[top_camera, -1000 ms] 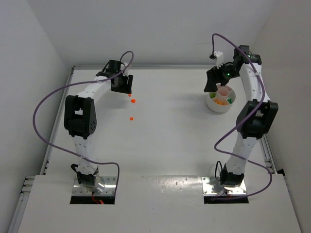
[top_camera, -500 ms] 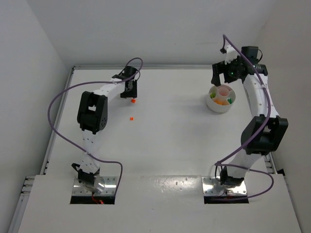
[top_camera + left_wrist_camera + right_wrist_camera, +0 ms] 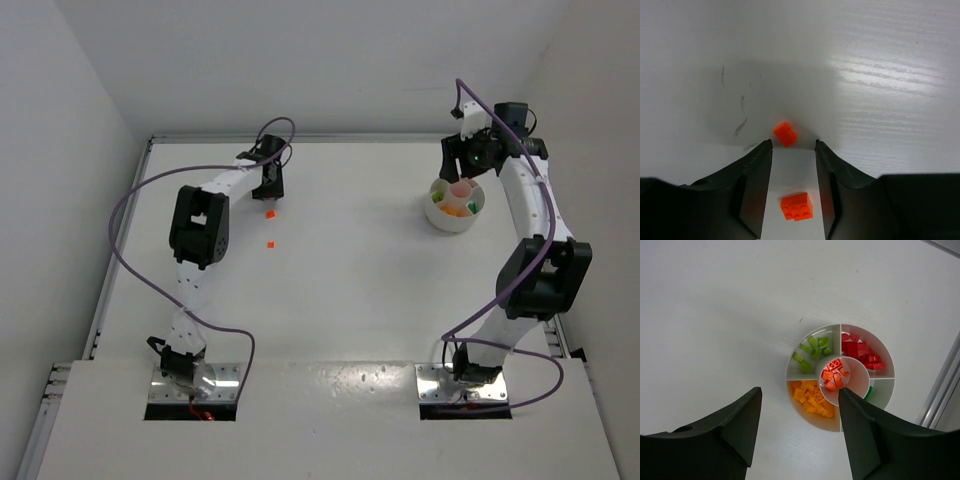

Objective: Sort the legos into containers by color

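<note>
Left tool point(image 3: 268, 190) is down at the bench point(image 3: 350, 290), upper left of the overhead view. Its fingers are part-way apart and pinch nothing. In the left wrist view, the near orange brick point(image 3: 796, 206) lies flat on the bench between the two fingers at the bottom centre. There is a gap on each side and neither finger touches it. The far orange brick point(image 3: 785, 134) sits tilted just past the fingertips, mid frame.

The overhead view shows two orange specks. The upper speck point(image 3: 270, 212) is just below the left tool and the lower speck point(image 3: 270, 243) is further down the frame, apart from the tool. Cannot tell which wrist-view brick each one is.

Right tool point(image 3: 455, 160) hangs over the dish point(image 3: 447, 222) at the upper right of the overhead view, fingers spread wide and holding nothing.

In the right wrist view the dish sits right of centre, past the fingertips. Contents by section:
- Green legos point(image 3: 812, 352) fill the upper-left section.
- Red legos point(image 3: 862, 355) fill the upper-right section.
- Yellow-orange legos point(image 3: 810, 397) fill the lower-left section.
- Red-orange legos point(image 3: 832, 377) are in the centre well.
- The lower-right section point(image 3: 883, 396) is mostly bare, with a bit of green showing at its inner edge.
</note>
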Robot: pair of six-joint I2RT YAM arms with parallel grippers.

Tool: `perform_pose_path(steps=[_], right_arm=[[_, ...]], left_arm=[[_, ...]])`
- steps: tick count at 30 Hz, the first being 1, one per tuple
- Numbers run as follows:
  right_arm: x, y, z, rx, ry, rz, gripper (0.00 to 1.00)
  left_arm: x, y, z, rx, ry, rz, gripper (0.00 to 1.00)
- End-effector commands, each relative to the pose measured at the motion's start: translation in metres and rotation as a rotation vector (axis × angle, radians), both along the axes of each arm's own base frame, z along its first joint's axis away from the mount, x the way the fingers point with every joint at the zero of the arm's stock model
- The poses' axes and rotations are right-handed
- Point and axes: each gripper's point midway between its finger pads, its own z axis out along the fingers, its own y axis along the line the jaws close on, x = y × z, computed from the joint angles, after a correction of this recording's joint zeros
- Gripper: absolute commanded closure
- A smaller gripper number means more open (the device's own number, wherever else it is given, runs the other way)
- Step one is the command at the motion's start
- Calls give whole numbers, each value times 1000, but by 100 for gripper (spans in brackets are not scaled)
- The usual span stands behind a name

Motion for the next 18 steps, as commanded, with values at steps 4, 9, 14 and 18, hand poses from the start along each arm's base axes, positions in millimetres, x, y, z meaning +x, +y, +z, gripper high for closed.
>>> perform_pose_path(steps=[4, 9, 14, 18], right_arm=[[4, 7, 17, 19, -14, 34, 38], [8, 11, 15, 34, -2, 56, 44], [5, 23, 5, 70, 31, 102, 53], [-1, 32, -5, 94, 78, 136, 51]], left_arm=[[4, -2, -20, 7, 22, 21, 56], [1, 10, -24, 13, 41, 41, 61], [-1, 15, -28, 16, 51, 50, 64], [-1, 15, -28, 16, 51, 50, 67]])
